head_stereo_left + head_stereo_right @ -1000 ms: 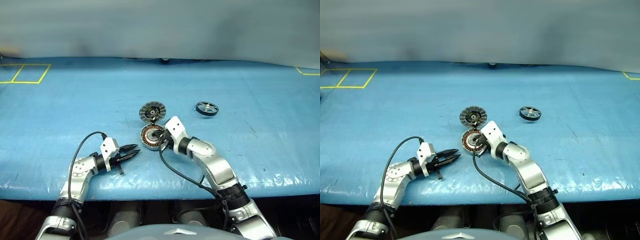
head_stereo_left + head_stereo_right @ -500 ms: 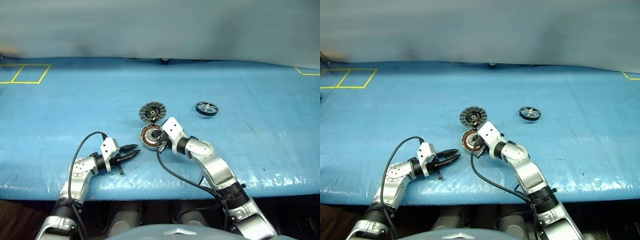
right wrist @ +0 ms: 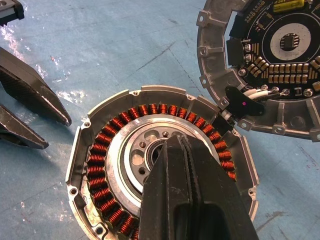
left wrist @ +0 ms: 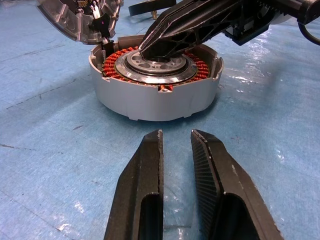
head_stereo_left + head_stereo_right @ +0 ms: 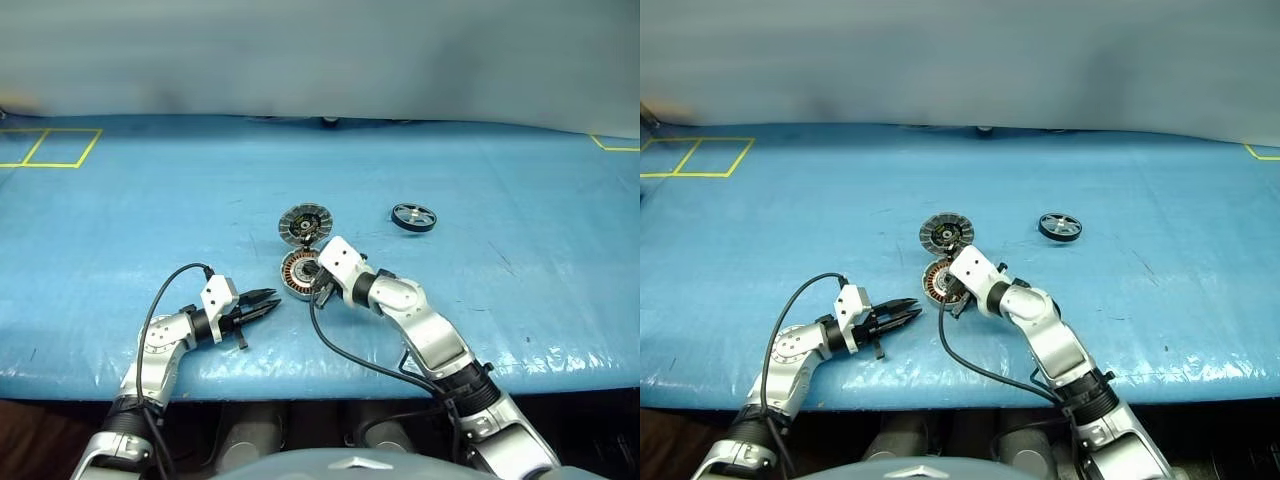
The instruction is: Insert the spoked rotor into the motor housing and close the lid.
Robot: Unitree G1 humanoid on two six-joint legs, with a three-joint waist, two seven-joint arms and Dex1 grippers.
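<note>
No brand, label or readable writing turns up anywhere: the open lid (image 3: 280,65) shows only a dark circuit board with a small black chip and rows of tan components, none of it legible. Everything sits on a blue, slightly crinkled and glossy table cover (image 5: 520,290), marked with yellow taped rectangles at the far left corner (image 5: 50,146) and a yellow corner mark at the far right; a plain grey wall runs behind. The motor housing (image 4: 155,82), with its copper-brown windings around a silver hub, rests near the front middle, the lid tilted up just beyond it and joined at the housing's edge by short wires. The spoked rotor (image 5: 414,217) lies on the cover well off to the right, apart from both arms. The right gripper (image 3: 182,150) has its fingers pressed together, tips down over the hub, gripping nothing. The left gripper (image 4: 176,137) hovers near the housing, slightly parted and empty.
</note>
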